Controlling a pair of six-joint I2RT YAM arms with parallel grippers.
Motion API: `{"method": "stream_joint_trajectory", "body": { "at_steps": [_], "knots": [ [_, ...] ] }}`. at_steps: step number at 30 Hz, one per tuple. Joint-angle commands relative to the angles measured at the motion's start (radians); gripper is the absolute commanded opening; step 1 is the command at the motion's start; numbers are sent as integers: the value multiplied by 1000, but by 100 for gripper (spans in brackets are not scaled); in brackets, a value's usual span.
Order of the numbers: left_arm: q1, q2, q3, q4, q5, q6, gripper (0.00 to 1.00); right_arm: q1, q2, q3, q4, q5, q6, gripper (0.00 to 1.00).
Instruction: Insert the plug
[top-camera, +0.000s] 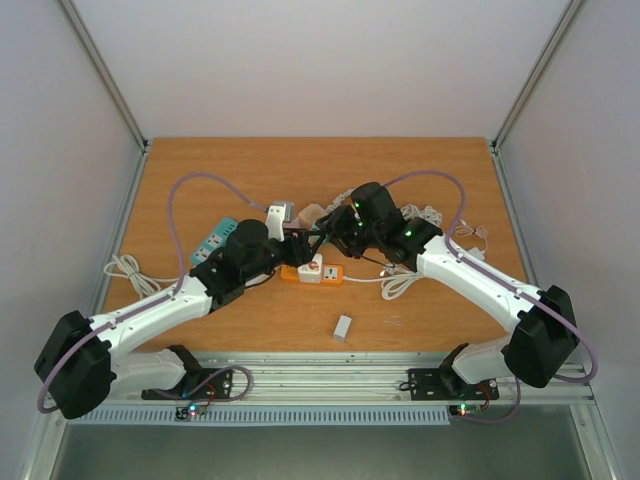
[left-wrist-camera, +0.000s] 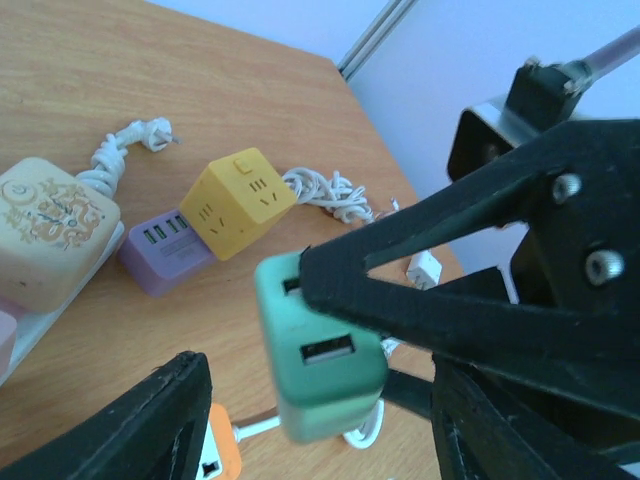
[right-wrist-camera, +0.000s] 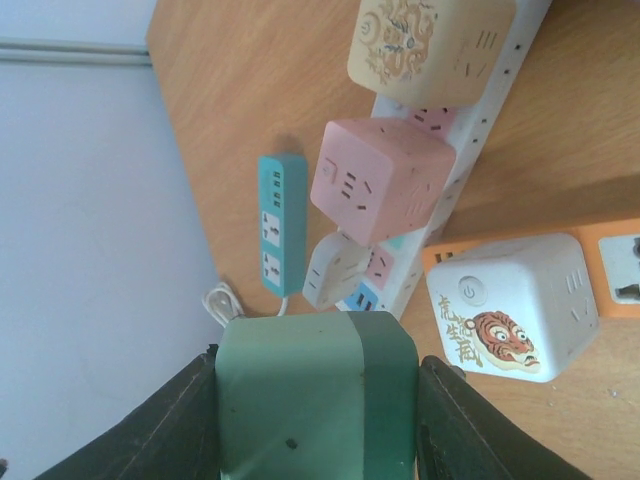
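A wooden table (top-camera: 250, 320) fills the floor of a white-walled booth framed with aluminium rails. Nearest the arm bases, a small white block (top-camera: 343, 327) lies alone on the wood, well apart from the rest.

Just beyond it sits an orange power strip (top-camera: 330, 274) with a white tiger-print cube (right-wrist-camera: 510, 310) plugged into it. Both arms meet over this spot. The right gripper (right-wrist-camera: 318, 372) pinches the green cube adapter (right-wrist-camera: 300, 400) between its two pads and holds it off the table, beside the orange strip. In the top view the arms hide it.

The left gripper (left-wrist-camera: 318, 392) has its jaws spread to either side of the same adapter. A gap shows between the near finger and the cube's face, and one black finger of the right gripper crosses in front of the cube's upper edge.

Behind these lies a long white strip (right-wrist-camera: 480, 130) carrying a pink cube (right-wrist-camera: 380, 180) and a cream patterned cube (right-wrist-camera: 430, 45). A teal power strip (top-camera: 212, 240) lies to the left. A yellow cube (left-wrist-camera: 238, 200) rests against a purple USB block (left-wrist-camera: 165, 245). Coiled white cables (top-camera: 125, 268) trail at both sides of the table, and the far half of the wood runs back to the white rear wall.
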Motion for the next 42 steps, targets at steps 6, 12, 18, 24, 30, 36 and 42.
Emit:
{"method": "stream_joint_trajectory", "body": {
  "at_steps": [6, 12, 18, 24, 30, 36, 42],
  "knots": [
    [-7, 35, 0, 109, -57, -22, 48, 9, 10, 24, 34, -72, 33, 43],
    [-7, 37, 1, 109, -45, -15, 25, 9, 4, 26, 24, -66, 27, 46],
    [-7, 33, 32, 31, -59, -17, 18, 7, -11, 43, 13, -36, -122, 78],
    [-2, 12, 104, -133, -50, -2, 17, -15, -113, 1, 61, 25, -600, 85],
    [15, -9, 219, -374, 16, -23, 15, -25, -342, -229, 200, 106, -984, 85],
    [64, -28, 276, -438, 145, -53, 18, -25, -330, -204, 116, -47, -1159, 87],
    [111, -69, 293, -447, 269, -108, 19, -25, -230, -153, 110, -257, -1227, 87]
  ]
}}
